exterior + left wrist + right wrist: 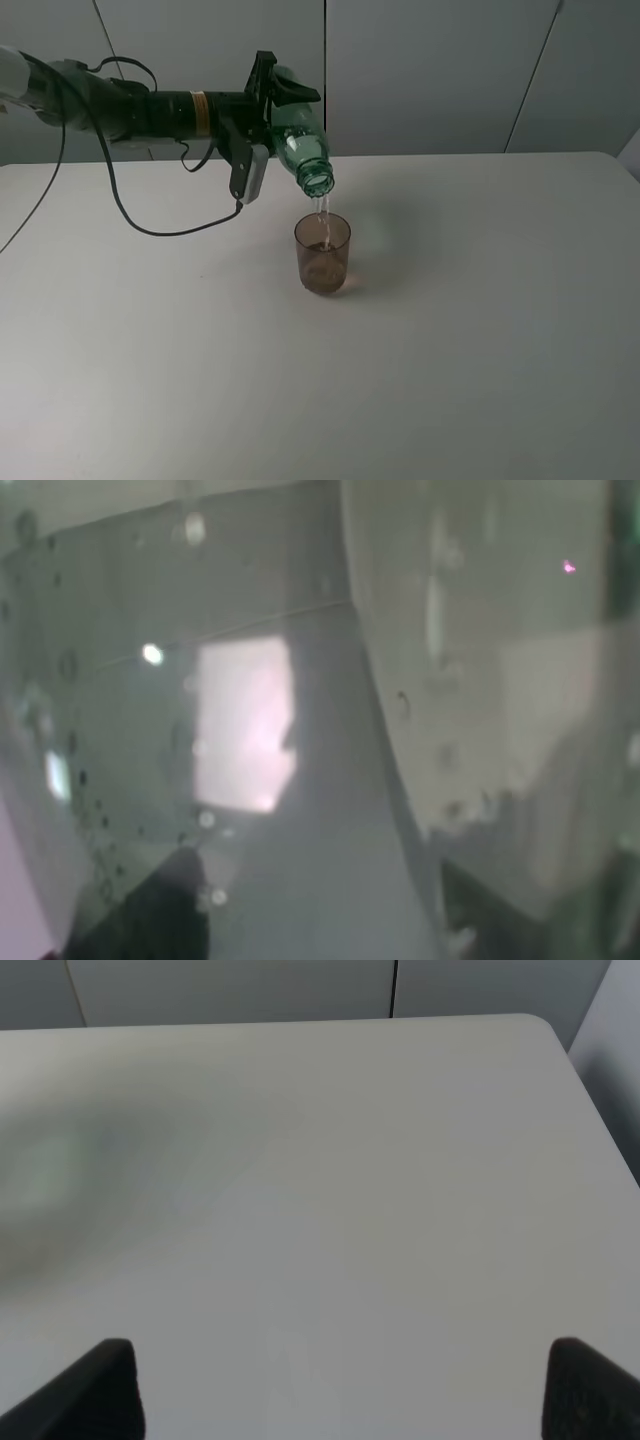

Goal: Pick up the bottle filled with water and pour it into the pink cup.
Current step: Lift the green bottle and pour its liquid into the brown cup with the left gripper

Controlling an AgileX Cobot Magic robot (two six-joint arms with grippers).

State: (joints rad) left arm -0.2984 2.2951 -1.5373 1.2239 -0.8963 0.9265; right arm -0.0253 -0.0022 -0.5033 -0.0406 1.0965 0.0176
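Observation:
In the exterior high view my left gripper (262, 120) is shut on the green transparent bottle (298, 140), holding it tilted with the open neck pointing down to the right. A thin stream of water (321, 212) falls from the neck into the pink cup (322, 254), which stands upright on the table directly below. The cup holds some water. The left wrist view is filled by the blurred wall of the bottle (300, 730). My right gripper (345, 1390) is open over bare table, with only its dark fingertips (110, 1390) showing; it is out of the exterior high view.
The white table (480, 320) stretches around the cup. A black cable (150, 225) hangs from the left arm and loops above the table to the left of the cup. Grey wall panels stand behind the table's far edge.

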